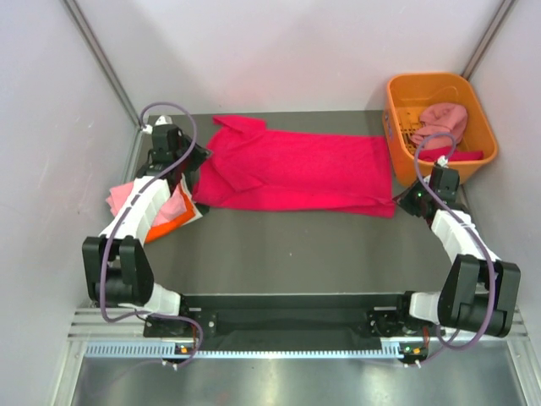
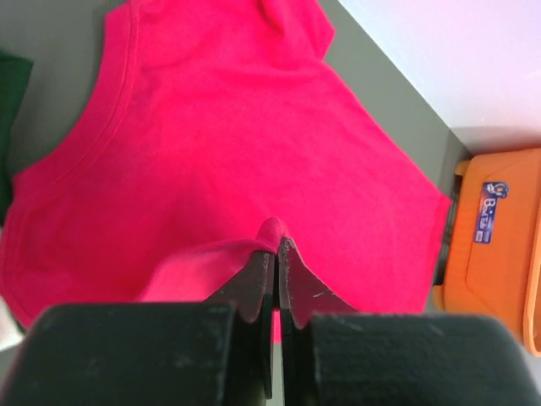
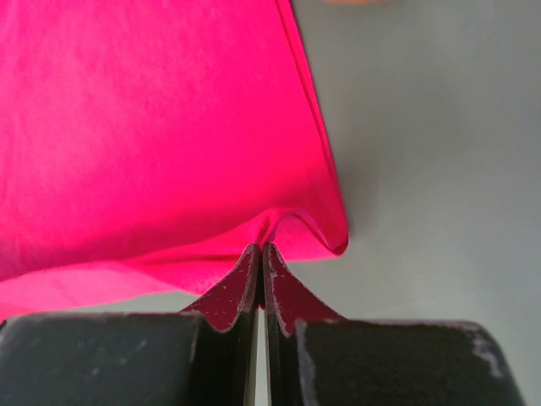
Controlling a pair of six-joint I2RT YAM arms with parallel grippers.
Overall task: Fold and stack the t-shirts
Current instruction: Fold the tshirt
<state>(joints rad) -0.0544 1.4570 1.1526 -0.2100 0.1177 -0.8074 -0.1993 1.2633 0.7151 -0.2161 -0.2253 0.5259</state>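
Left pincer (image 1: 199, 164) sat at about 9 o'clock on the surface (image 1: 287, 245), its fingers pressed together on a small raised fold of the crimson-pink t-shirt (image 1: 296, 169). The left wrist view showed that pincer (image 2: 277, 247) with no gap between the tips. The pinched cloth peaked just above them, and the crimson-pink t-shirt (image 2: 211, 152) spread beyond, its ribbed neckline curving toward 10 o'clock. Under the left arm, at 8 o'clock, lay a small pile of folded shirts: a light pink shirt (image 1: 125, 197) on top, with an orange shirt (image 1: 169, 223) showing at its near edge. A sliver of a dark green shirt (image 2: 8, 127) showed at the left edge of the wrist view.

The crimson-pink t-shirt lay flat across the far middle of the surface, sleeves toward 9 o'clock and hem toward 3 o'clock.

At 3 o'clock the right pincer (image 1: 402, 201) gripped the shirt's near right corner. Up close, that pincer (image 3: 262, 250) was clamped shut on a puckered bit of the hem, and the crimson-pink t-shirt (image 3: 152, 127) stretched away toward 11 o'clock over the grey surface.

At 2 o'clock stood an orange plastic basket (image 1: 431, 82), just beyond the hem, with a dusty pink shirt (image 1: 444, 120) bunched inside.
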